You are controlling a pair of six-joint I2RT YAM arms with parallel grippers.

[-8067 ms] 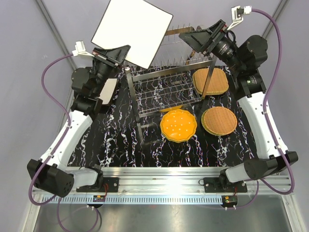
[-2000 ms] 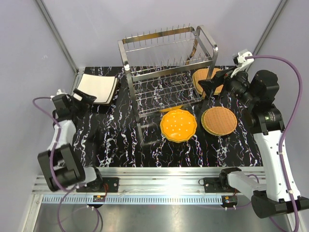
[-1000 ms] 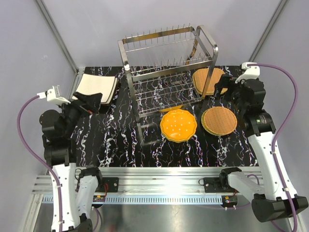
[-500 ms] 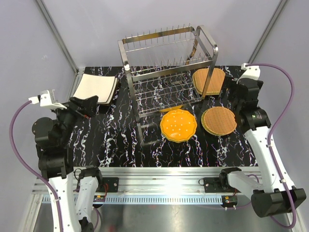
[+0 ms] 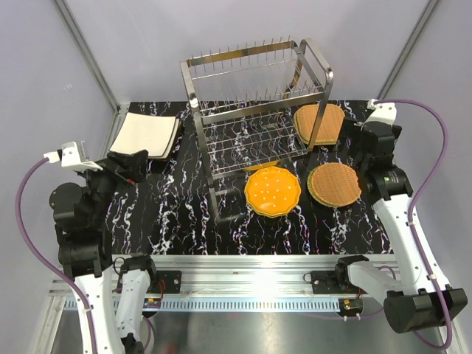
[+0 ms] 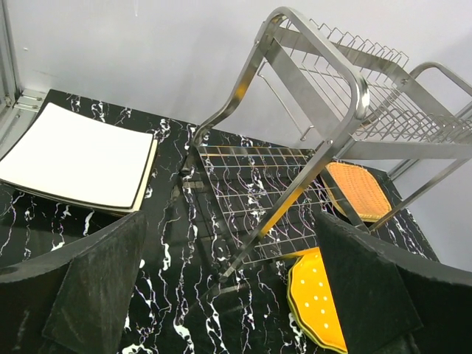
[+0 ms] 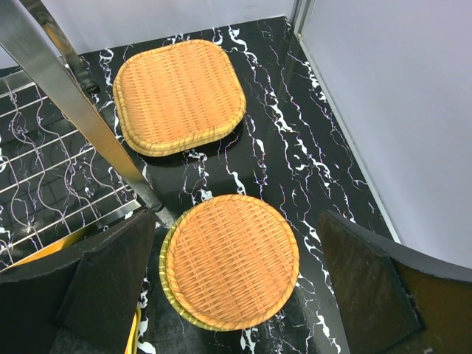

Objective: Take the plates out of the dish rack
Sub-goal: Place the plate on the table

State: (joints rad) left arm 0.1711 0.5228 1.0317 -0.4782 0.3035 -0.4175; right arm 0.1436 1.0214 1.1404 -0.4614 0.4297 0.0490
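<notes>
The steel dish rack stands at the back middle with no plates in it. Square cream plates lie stacked at the left. An orange scalloped plate lies in front of the rack. To the right sit a round tan woven plate on a yellow-green one and a squarish tan woven plate. My left gripper hovers open near the cream stack, facing the rack. My right gripper is open above the round woven plate, holding nothing.
The black marbled table is bounded by grey walls on three sides and a metal rail at the near edge. A rack post stands just left of the right gripper. The rack's lower wire shelf ends just behind the orange plate.
The large cream plate that the left gripper held above the rack now lies on the left stack. Over the last second both arms have drawn back a little, grippers staying open.
</notes>
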